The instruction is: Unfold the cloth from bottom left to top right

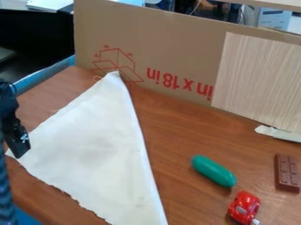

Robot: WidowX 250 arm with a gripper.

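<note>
At near L, blk angular gripper (19, 151), can't tell if spread/pinching, by white triangular fabric cloth (97, 151); far side, brown cardboard panel (176, 41) w/ inverted red lettering (176, 81).

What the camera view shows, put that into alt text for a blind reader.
A white cloth lies in a rough triangle on a wooden table, with a black gripper by the cloth's left corner. To the right are a green oblong object, a red toy car and a brown segmented bar; cardboard stands behind.
</note>
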